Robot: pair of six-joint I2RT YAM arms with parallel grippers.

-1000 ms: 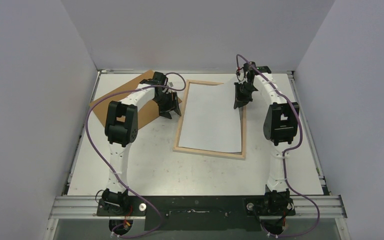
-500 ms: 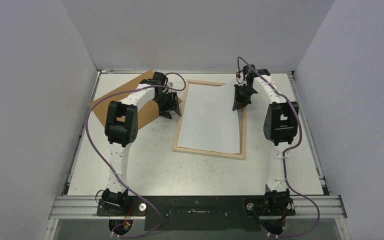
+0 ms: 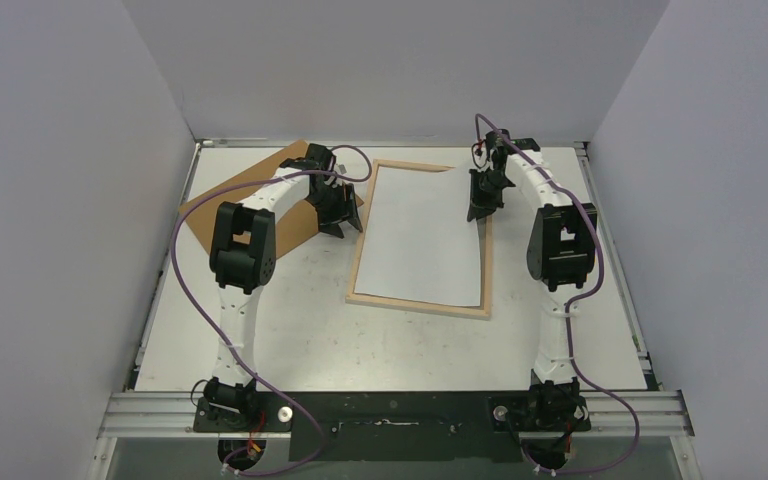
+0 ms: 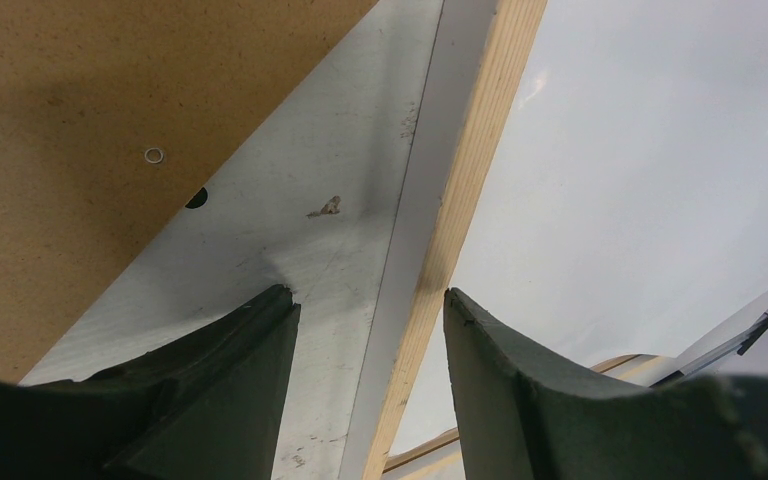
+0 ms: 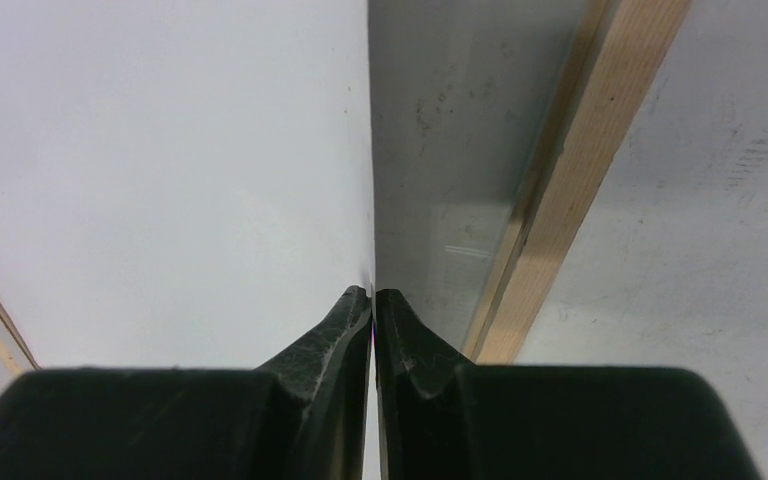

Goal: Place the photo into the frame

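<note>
Gripping the photo (image 3: 423, 235) by its right edge, your right pincer (image 5: 373, 292) is clenching on the paper near the far corner. The photo is lying white side up inside the frame (image 3: 417, 306) on the tabletop (image 3: 340, 345). Your left pincer (image 4: 370, 300) is hanging released above the frame's left rim, beside the brown hardboard sheet (image 3: 260, 190).

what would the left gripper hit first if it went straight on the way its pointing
Most likely the frame, at its left wooden rim: the open left gripper points down with that rim between its fingers. The bare table beside it looks about as close, and depth is hard to judge.
</note>
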